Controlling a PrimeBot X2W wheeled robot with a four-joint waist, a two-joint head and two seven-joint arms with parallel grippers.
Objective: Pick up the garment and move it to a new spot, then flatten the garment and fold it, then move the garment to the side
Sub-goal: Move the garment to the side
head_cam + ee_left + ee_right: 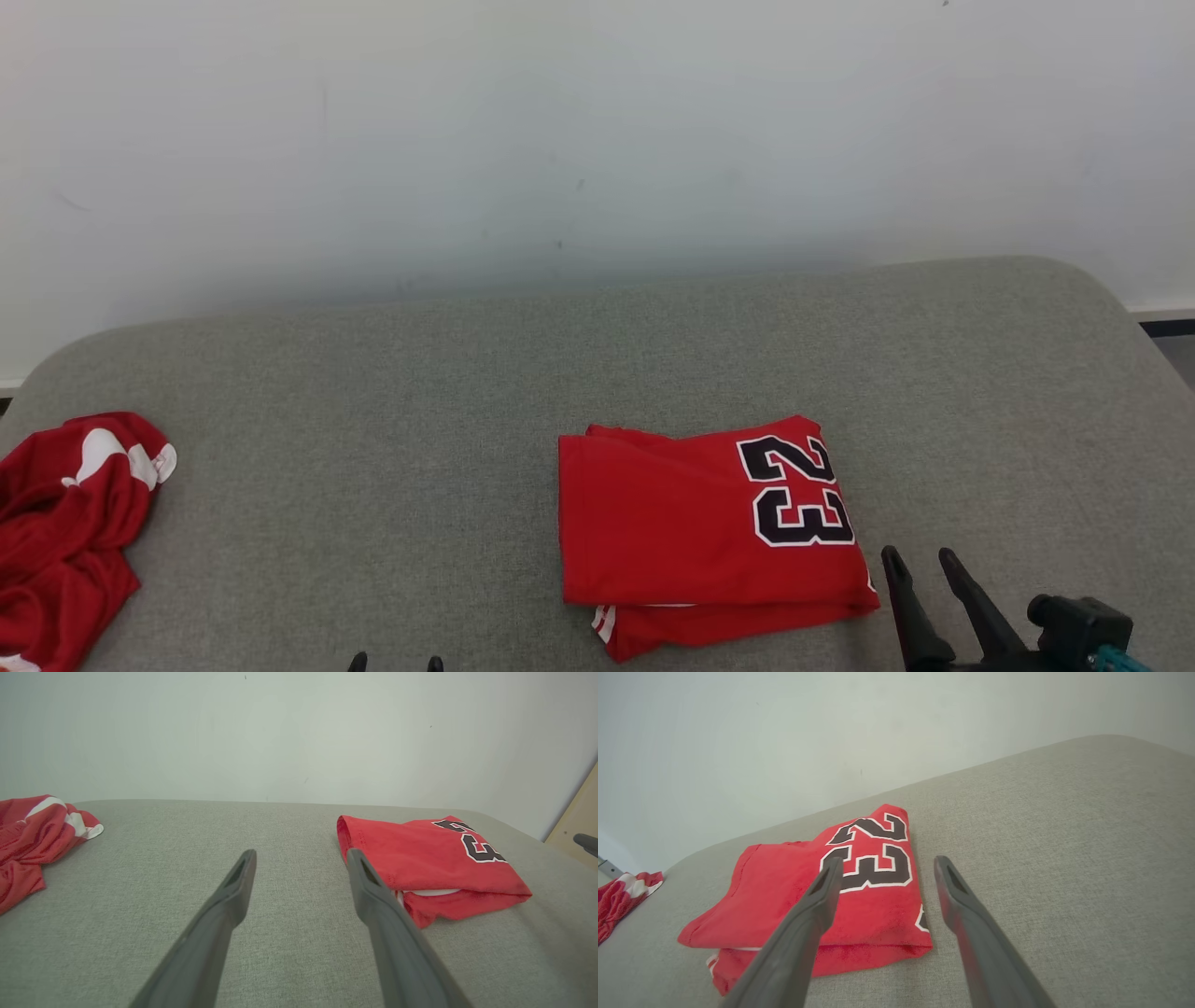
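Note:
The garment [691, 532], a red jersey with a black "23", lies folded into a neat rectangle on the grey cushion [373, 420], right of centre. My right gripper [920, 557] is open just beyond the garment's near right corner, not touching it. In the right wrist view the garment [784, 891] sits under and left of the open right gripper [888, 860]. My left gripper [397, 663] is open at the bottom edge, left of the garment. In the left wrist view the left gripper [301, 854] holds nothing, and the garment [420, 858] lies to its right.
A crumpled red-and-white cloth [65, 532] lies at the cushion's left edge, seen too as the crumpled cloth [32, 830] in the left wrist view. A pale wall [597, 140] rises behind the cushion. A light wooden panel [579, 812] stands at the far right.

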